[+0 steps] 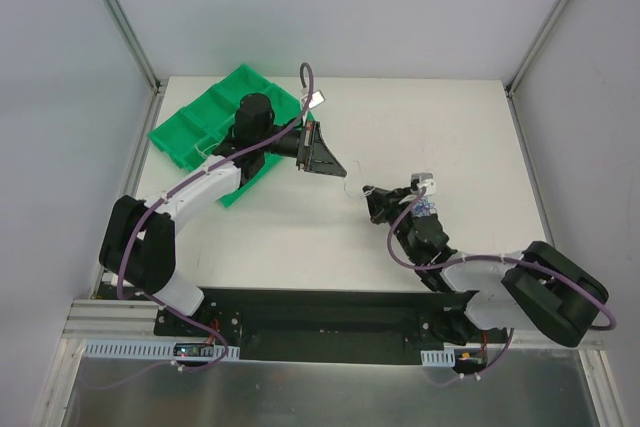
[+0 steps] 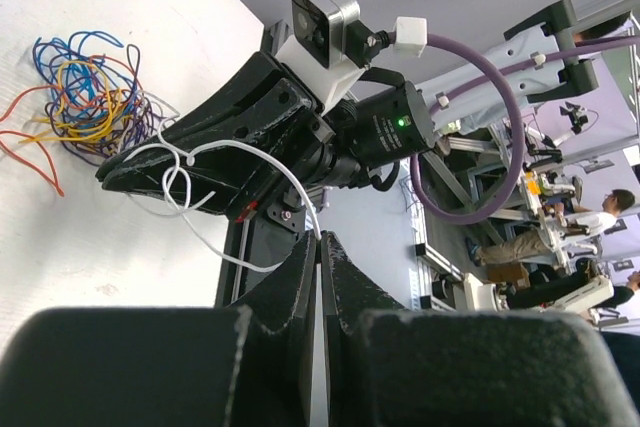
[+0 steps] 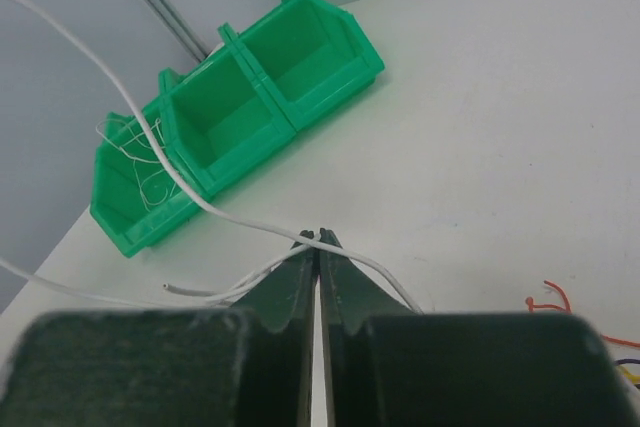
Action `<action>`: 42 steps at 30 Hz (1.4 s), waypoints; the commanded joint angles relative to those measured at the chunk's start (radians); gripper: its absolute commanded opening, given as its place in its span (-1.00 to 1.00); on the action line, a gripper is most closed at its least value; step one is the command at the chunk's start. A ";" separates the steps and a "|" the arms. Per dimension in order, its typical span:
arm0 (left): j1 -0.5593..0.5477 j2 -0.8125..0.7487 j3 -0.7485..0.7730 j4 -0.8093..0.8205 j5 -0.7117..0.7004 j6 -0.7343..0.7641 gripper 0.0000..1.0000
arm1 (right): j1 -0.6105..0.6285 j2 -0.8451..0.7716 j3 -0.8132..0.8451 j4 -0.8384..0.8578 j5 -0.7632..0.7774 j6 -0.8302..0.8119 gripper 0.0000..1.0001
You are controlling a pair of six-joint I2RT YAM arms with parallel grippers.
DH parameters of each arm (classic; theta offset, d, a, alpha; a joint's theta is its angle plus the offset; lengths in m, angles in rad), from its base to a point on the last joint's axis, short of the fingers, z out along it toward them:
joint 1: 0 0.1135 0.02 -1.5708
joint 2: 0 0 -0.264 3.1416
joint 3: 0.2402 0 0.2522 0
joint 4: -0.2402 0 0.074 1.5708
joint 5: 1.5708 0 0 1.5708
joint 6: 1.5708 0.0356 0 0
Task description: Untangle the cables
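A tangle of thin blue, purple, yellow and orange cables (image 2: 85, 97) lies on the white table, with red strands trailing off it. A single white cable (image 2: 235, 152) runs out of it between my two grippers. My left gripper (image 2: 321, 239) is shut on one end of that white cable at its fingertips. My right gripper (image 3: 319, 239) is shut on the same white cable (image 3: 180, 182), which crosses its tips. In the top view the left gripper (image 1: 340, 169) and right gripper (image 1: 368, 193) nearly meet at mid-table. The right arm hides most of the tangle there.
A green three-compartment bin (image 1: 215, 122) sits at the back left, partly under the left arm. Its end compartment holds thin white strands (image 3: 135, 162). Loose red cable ends (image 3: 550, 297) lie to the right of my right gripper. Walls enclose the table (image 1: 450, 137).
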 commanded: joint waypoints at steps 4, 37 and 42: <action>0.009 -0.099 -0.031 0.088 -0.018 0.020 -1.00 | 0.105 -0.166 0.076 -0.434 0.531 0.346 -0.94; 0.050 -0.129 -0.043 0.109 -0.023 0.011 -1.00 | -0.151 -0.810 0.129 -1.182 -0.211 -0.182 0.42; 0.050 -0.138 -0.005 -0.097 -0.094 0.147 -1.00 | -0.211 -0.652 0.284 -1.357 -0.090 -0.116 0.81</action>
